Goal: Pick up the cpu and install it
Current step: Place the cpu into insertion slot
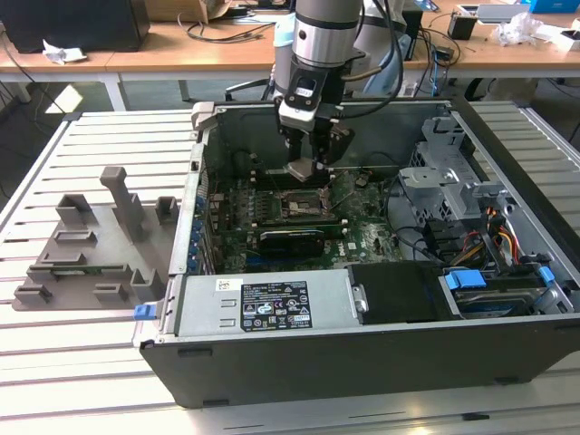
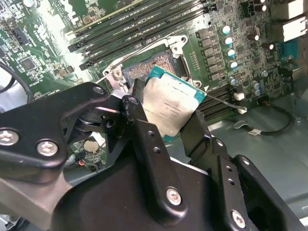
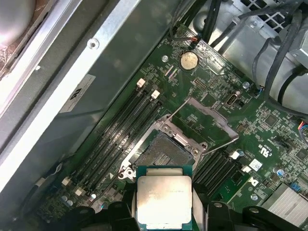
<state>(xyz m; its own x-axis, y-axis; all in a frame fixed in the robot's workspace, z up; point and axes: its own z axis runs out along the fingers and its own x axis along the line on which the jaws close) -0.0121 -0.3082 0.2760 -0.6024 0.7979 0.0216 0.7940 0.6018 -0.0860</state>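
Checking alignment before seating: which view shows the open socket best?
The first wrist view: the socket lies open, nearly unobscured, beyond the held cpu. In the second wrist view the cpu covers part of it; the exterior view shows it beneath the gripper, from afar.

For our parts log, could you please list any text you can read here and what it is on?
Nothing reads clearly enough to quote.
cpu: faint print on its top, too small.
Power supply label: too small.
Case wall sticker: blurred.
Motherboard markings: too small.
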